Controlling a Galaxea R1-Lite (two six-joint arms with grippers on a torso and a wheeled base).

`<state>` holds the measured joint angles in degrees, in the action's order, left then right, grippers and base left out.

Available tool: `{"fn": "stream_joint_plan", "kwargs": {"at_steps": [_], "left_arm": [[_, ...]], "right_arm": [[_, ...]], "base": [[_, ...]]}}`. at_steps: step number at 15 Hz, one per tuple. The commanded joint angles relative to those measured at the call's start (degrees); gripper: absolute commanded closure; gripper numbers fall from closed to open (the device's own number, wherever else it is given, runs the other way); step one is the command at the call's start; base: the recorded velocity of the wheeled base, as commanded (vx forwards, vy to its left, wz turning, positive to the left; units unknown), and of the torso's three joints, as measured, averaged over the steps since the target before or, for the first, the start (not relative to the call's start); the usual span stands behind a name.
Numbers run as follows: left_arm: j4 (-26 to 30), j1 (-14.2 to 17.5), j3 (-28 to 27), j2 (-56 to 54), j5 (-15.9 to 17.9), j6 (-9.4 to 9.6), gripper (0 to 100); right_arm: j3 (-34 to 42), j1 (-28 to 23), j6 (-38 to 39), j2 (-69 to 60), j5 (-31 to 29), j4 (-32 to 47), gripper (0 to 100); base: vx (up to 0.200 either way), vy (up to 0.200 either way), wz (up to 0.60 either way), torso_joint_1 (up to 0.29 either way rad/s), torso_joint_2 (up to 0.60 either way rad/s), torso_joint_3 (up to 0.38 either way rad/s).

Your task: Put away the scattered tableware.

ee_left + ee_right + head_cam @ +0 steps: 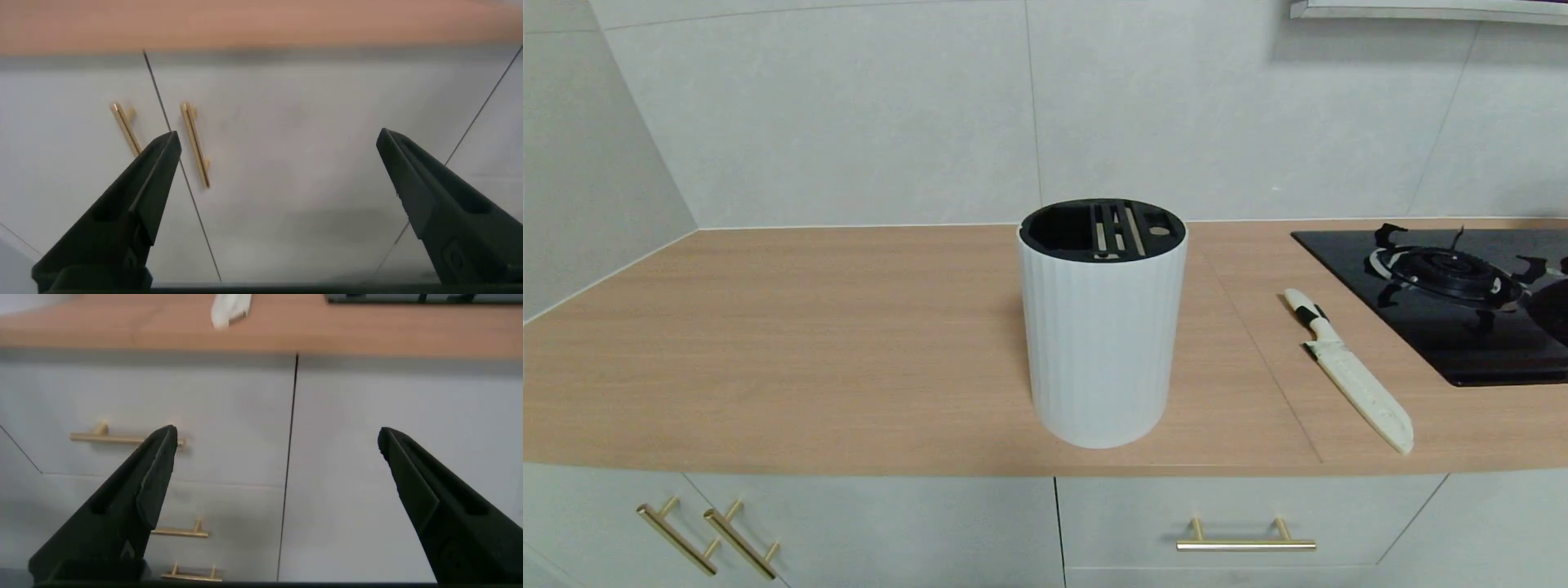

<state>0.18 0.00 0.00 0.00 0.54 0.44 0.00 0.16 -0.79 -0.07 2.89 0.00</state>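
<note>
On the counter, the knife lies well apart from right tool.

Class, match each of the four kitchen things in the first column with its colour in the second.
Things:
1. knife holder
2. knife
3. stove
4. drawer handle

Colours:
A. gold
B. all black
C. white sides, black slotted top
D. cream, with a black band on its grip

Pairs: 1-C, 2-D, 3-B, 4-A
</note>
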Motion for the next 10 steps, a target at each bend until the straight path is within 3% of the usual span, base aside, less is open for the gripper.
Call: {"fn": "stream_joint_plan", "kwargs": {"at_steps": [1,10], "left_arm": [[0.0,0.0,0.0,0.0,0.0,0.00,0],[0.0,0.0,0.0,0.0,0.0,0.00,0]], "right_arm": [[0.0,0.0,0.0,0.1,0.0,0.0,0],[0.0,0.0,-0.1,0.1,0.0,0.0,0]], "base": [[0.000,0.000,0.00,0.217,-0.50,-0.295],[0.000,0.000,0.00,0.232,-0.52,-0.287]]}}
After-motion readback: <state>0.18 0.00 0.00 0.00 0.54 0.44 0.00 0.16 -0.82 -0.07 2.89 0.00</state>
